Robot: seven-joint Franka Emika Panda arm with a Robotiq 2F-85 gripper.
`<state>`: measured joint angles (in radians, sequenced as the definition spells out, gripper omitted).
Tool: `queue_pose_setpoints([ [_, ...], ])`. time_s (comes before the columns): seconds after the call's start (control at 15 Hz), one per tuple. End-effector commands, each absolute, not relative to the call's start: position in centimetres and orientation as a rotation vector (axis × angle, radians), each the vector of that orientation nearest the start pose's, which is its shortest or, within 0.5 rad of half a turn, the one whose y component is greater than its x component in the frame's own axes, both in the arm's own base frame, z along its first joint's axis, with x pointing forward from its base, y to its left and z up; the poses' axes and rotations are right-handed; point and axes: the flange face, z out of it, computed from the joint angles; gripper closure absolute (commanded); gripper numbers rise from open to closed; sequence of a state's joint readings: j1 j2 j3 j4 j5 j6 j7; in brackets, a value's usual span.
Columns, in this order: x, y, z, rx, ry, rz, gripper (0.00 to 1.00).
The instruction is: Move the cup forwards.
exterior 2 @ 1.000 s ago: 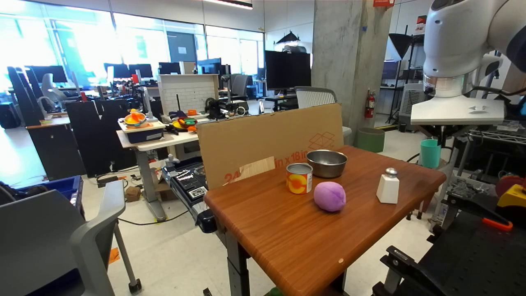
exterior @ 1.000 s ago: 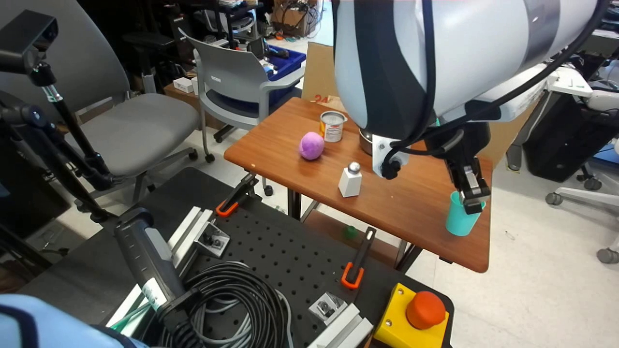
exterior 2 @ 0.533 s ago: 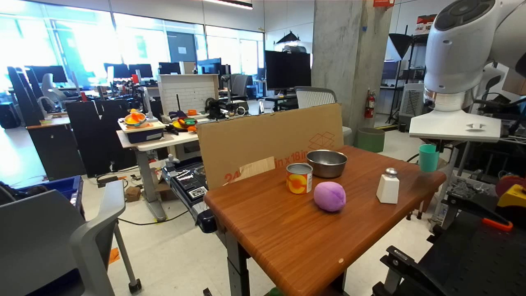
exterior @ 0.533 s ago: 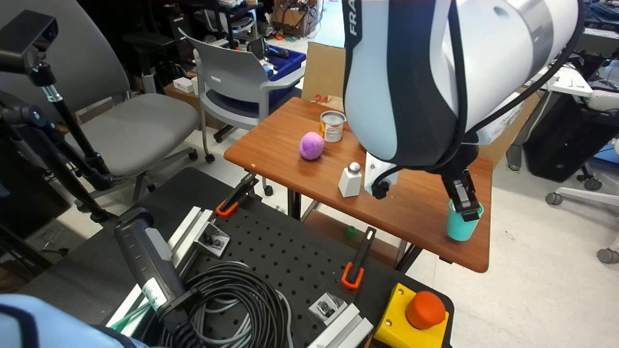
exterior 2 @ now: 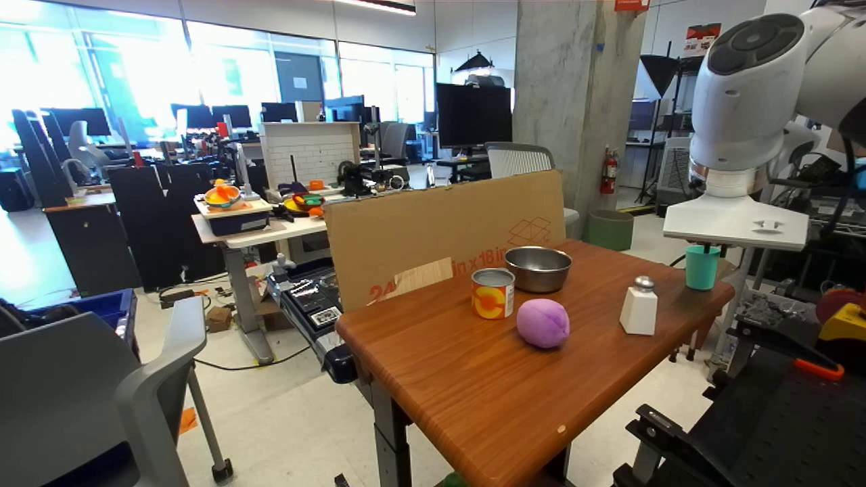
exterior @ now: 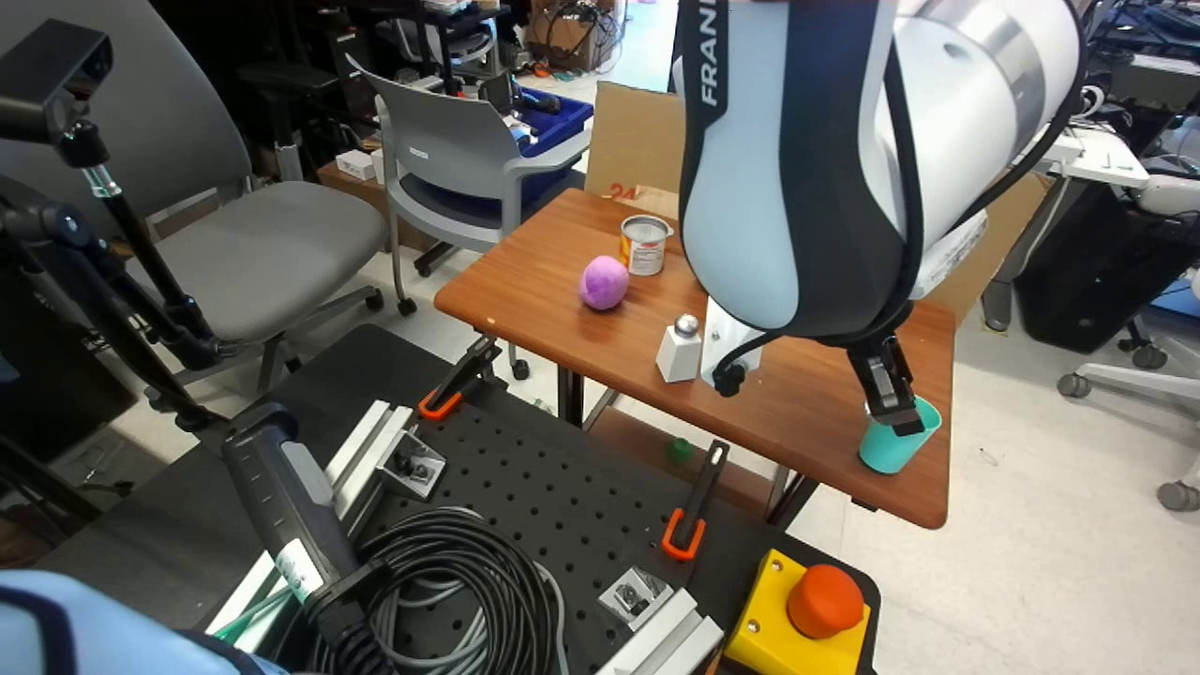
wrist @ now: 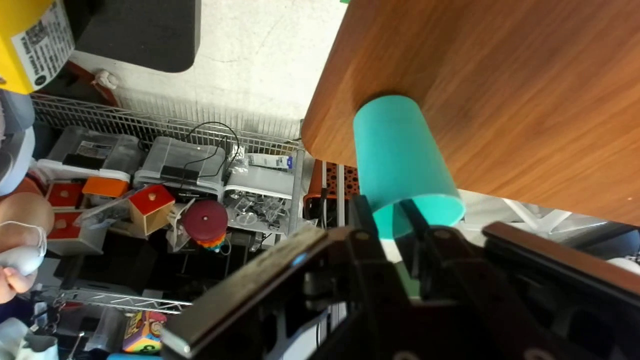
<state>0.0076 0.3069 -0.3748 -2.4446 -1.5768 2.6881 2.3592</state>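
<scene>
Cup (exterior 2: 701, 270) pointing mouth-up at right end of wood-grained table (exterior 2: 460, 365)

Its long axis is running roughly upright, the smooth teal body tapering downward. At the rim, the gripper (wrist: 384, 204) is showing a narrow gap between fingers; whether it is clamping, I cannot tell.

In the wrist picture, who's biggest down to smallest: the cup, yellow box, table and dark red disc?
1. table
2. cup
3. yellow box
4. dark red disc
The picture's edge cuts off the table and yellow box, so I count what shows. Real sizes are unsure: the disc looks farther away.
</scene>
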Motion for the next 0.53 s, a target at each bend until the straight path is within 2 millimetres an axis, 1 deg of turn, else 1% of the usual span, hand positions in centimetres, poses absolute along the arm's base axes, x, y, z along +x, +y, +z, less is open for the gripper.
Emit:
queue_pose_setpoints([
  [0.0,43.0,-14.2,16.3,-2.816,1.969,-0.989,0.50],
  [0.07,43.1,-14.2,16.4,-2.811,1.977,-0.978,0.44],
  [0.2,43.4,-14.1,17.3,-2.791,1.978,-0.962,0.29],
  [0.33,43.9,-13.6,18.9,-2.792,1.955,-0.907,0.14],
  [0.4,44.2,-13.3,20.2,-2.794,1.950,-0.848,0.05],
  [0.47,44.3,-12.7,20.7,-2.788,1.937,-0.787,0.01],
])
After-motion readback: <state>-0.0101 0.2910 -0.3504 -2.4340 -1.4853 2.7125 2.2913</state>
